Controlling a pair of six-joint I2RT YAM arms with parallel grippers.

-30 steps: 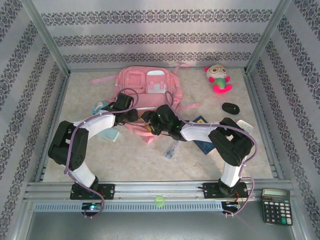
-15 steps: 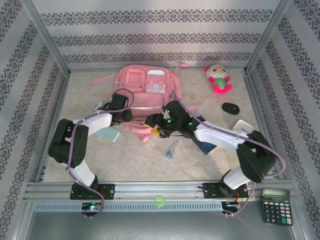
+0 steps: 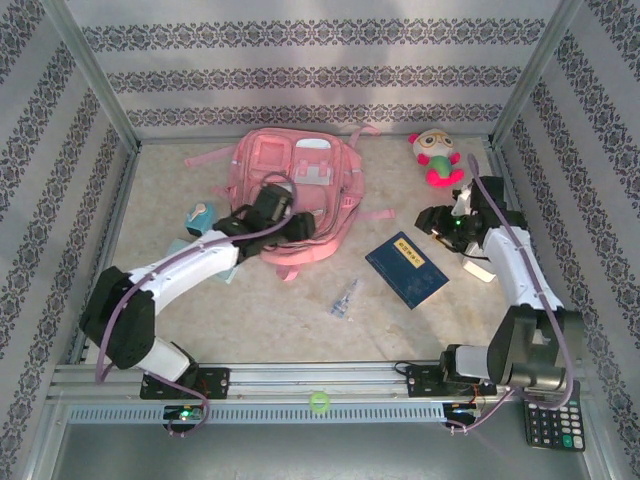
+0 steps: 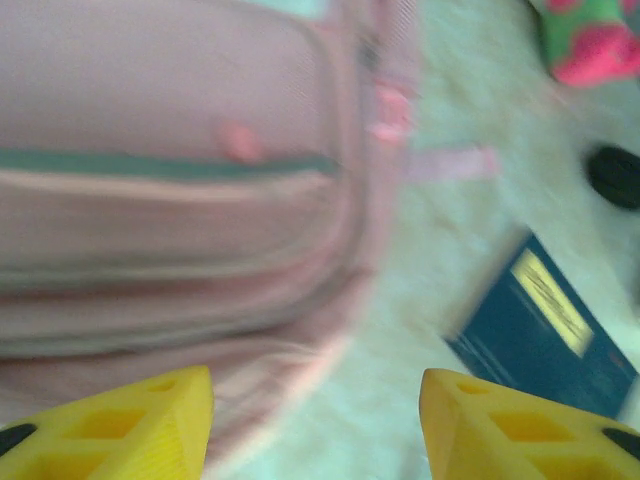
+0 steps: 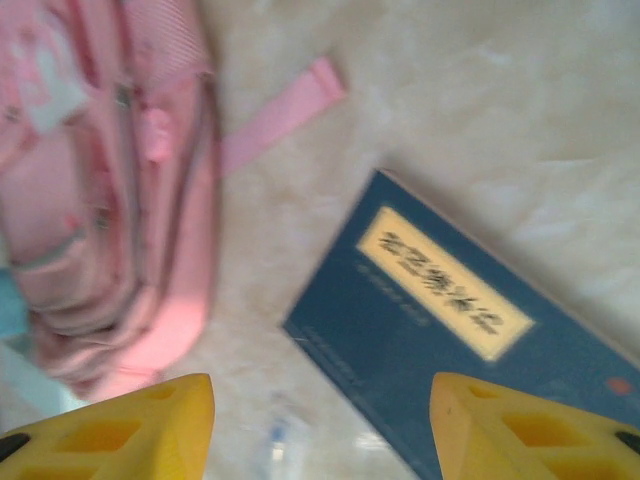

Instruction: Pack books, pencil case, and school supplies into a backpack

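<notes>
Right at the near edge, a metal rail (image 3: 320, 378) carries both arm bases. There's a small green ring (image 3: 318, 402) on the grey ledge below it and a black calculator (image 3: 552, 412) at the right corner. Out on the pale marbled table (image 3: 270, 320), a clear packet (image 3: 345, 298) lies alone. Just right of it the navy book (image 3: 406, 269) lies flat, yellow label up, apart from the pink backpack (image 3: 295, 185). The left gripper (image 4: 315, 390) hangs over the backpack's near right corner, fingers spread, nothing between them. The right gripper (image 5: 320, 420), wide and empty too, hovers past the book's far corner. A teal-and-white piece (image 3: 200, 214) sits left of the backpack. A plush toy (image 3: 436, 158) lies by the rear wall, and striped patterned wallpaper (image 3: 320, 75) closes three sides.
</notes>
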